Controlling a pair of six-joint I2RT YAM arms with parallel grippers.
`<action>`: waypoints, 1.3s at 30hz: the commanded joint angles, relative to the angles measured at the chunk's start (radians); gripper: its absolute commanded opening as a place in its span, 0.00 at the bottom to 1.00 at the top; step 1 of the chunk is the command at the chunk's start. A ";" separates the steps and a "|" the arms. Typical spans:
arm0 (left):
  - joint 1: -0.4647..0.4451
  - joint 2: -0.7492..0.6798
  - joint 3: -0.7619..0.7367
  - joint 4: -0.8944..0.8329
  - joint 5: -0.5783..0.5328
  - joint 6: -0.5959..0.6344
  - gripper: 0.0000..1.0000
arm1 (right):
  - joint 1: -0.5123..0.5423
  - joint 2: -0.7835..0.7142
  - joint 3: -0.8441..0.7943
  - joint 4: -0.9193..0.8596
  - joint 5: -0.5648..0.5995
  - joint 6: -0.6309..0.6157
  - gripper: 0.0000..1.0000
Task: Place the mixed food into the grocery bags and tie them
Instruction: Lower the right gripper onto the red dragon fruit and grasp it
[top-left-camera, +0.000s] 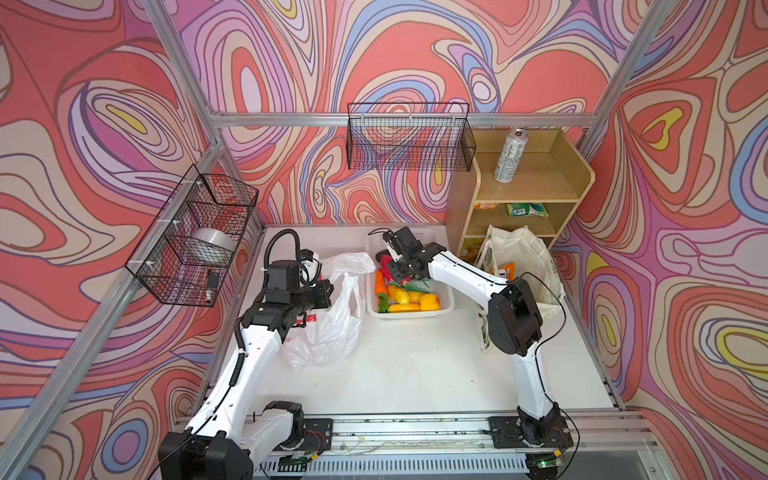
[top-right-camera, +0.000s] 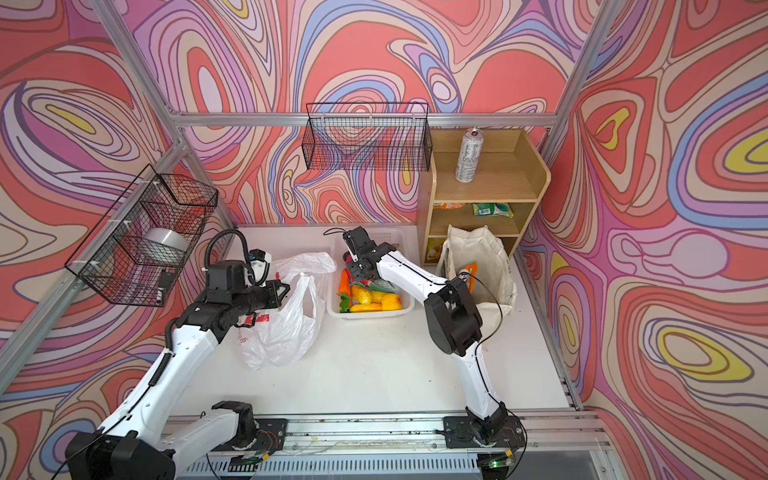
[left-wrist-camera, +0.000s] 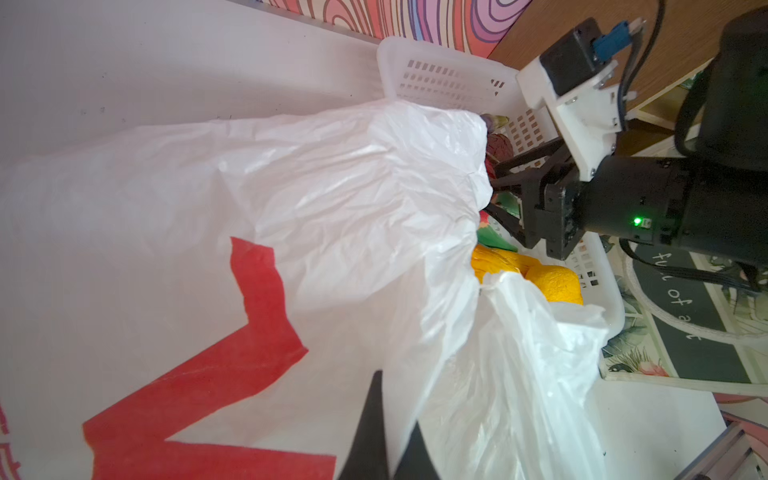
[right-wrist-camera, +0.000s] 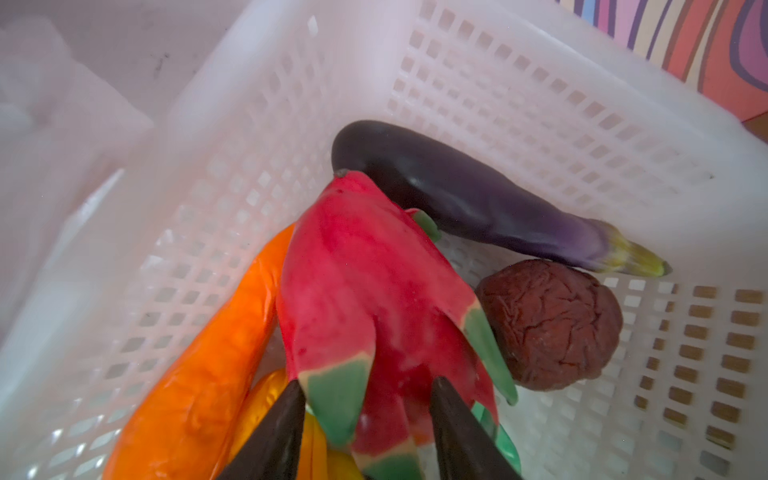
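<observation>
My left gripper (left-wrist-camera: 397, 399) is shut on the rim of the white plastic bag (top-left-camera: 328, 328) with red letters, which stands slumped left of the white lattice basket (top-left-camera: 411, 315). My right gripper (right-wrist-camera: 369, 382) reaches down into that basket, its jaws open around the scaly end of the pink dragon fruit (right-wrist-camera: 357, 291). An orange carrot (right-wrist-camera: 208, 374), a purple eggplant (right-wrist-camera: 469, 195) and a wrinkled brown ball (right-wrist-camera: 548, 324) lie around it; yellow fruit (top-left-camera: 415, 299) fills the near end. The cream canvas tote (top-left-camera: 523, 253) stands open at the right with an orange packet (top-left-camera: 505, 270) inside.
A wooden shelf (top-left-camera: 519, 191) behind the tote carries a silver can (top-left-camera: 510, 156) on top and a green packet (top-left-camera: 525, 210) lower down. Black wire baskets hang on the back wall (top-left-camera: 409, 137) and the left wall (top-left-camera: 195, 237). Bare white tabletop (top-left-camera: 415, 365) lies in front.
</observation>
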 joint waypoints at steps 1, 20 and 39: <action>0.007 -0.001 -0.005 0.017 0.014 0.004 0.00 | -0.012 -0.071 0.039 0.015 -0.061 0.050 0.47; 0.007 0.003 -0.004 0.018 0.016 0.011 0.00 | -0.028 -0.164 -0.236 0.046 -0.041 -0.059 0.84; 0.007 0.039 0.004 0.028 0.020 0.013 0.00 | -0.029 0.179 0.024 0.066 -0.060 -0.151 0.99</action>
